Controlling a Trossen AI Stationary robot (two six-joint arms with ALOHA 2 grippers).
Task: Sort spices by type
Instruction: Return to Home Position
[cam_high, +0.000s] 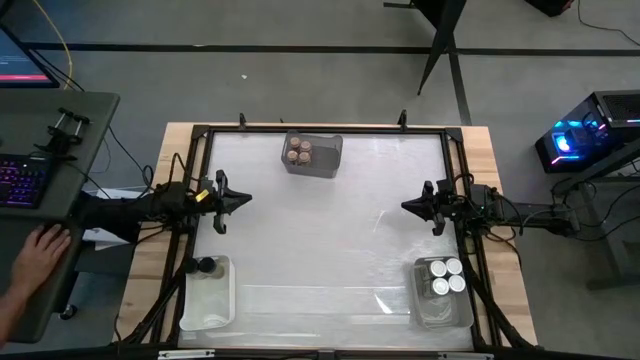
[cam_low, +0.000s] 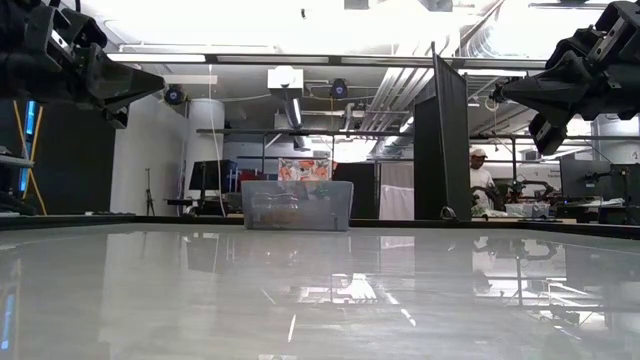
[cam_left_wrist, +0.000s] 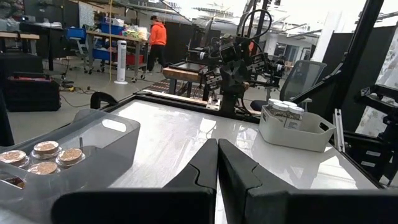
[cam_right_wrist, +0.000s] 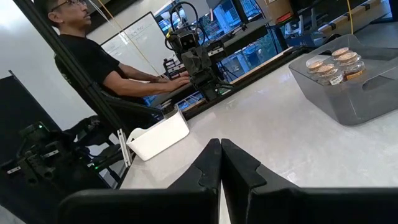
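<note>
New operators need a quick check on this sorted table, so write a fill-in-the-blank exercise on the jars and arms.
1. The jars in the grey bin have ___ tops.
2. The white-lidded jars stand in the bin nearest the ___ arm.
3. The left end effector and right end effector are both ___.

Missing words: brown; right; shut.

Jars (cam_high: 298, 150) in far-centre bin (cam_high: 331, 160), near-right bin (cam_high: 440, 312) and near-left bin (cam_high: 210, 306)

We see a white table (cam_high: 330, 240) carrying three bins, well apart: a grey bin (cam_high: 328, 160) at twelve o'clock, a pale bin (cam_high: 208, 302) at seven, a second pale bin (cam_high: 442, 313) at five.
</note>
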